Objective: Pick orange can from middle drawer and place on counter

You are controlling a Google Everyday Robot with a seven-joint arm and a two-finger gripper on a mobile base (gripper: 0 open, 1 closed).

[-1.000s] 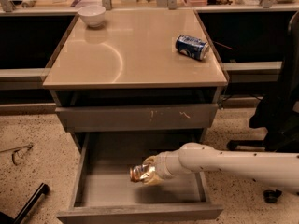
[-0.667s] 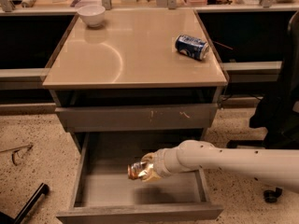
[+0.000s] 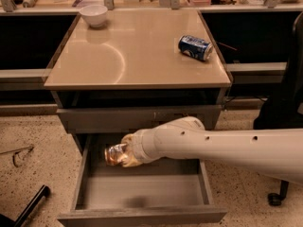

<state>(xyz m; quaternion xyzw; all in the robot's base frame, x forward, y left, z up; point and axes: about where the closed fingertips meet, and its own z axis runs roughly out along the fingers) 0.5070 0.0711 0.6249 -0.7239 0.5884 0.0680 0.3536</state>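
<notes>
Tool [image 3: 124, 155] clutching orange can [image 3: 112, 154], higher above middle drawer [image 3: 142, 217]

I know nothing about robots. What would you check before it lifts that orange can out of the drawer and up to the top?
1. Grip: the gripper is shut on the orange can: ok.
2. Can off the floor of the middle drawer, shadow beneath it: ok.
3. Drawer pulled out far enough to lift the can out: ok.
4. Bare spot on the counter between the white bowl and the blue can: ok.
5. Room to pass the counter's front edge on the way up: cannot tell.
</notes>
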